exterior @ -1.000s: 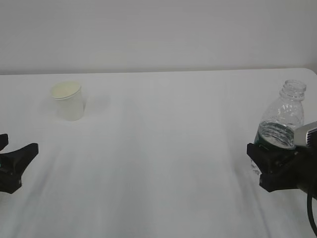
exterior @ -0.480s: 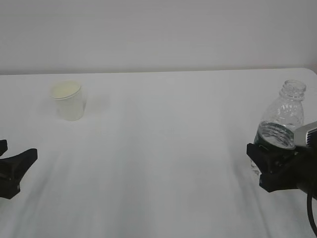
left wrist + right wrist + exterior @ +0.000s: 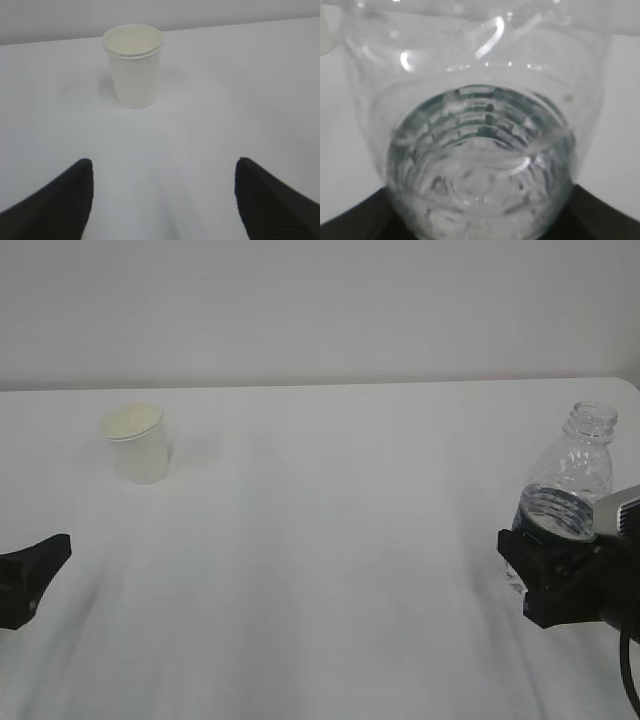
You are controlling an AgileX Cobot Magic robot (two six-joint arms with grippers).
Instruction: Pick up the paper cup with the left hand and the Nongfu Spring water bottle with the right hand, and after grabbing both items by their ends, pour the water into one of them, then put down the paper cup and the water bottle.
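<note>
A plain pale wall stands behind a wide white table, and almost nothing lies on it.

The right hand sits low at the right edge of the table. Its black jaws stand on both sides of the lower part of the water bottle and appear to clamp it; in the right wrist view the bottle fills the whole space between them. The bottle is upright, without a cap, with its long axis vertical, and the water reaches only partly up its body.

The left hand is low at the left edge. Its fingers are spread wide and hold nothing.

The paper cup stands upright on the far left part of the table, mouth up, well apart from the bottle. In the left wrist view the cup lies straight ahead of the open fingers and a little to the left of their middle line, with bare table between them.

I judge that the next move depends on this relation: the left hand is much the nearer one, and it must go forward until the fingers come around the cup. Nothing stands in the way.
</note>
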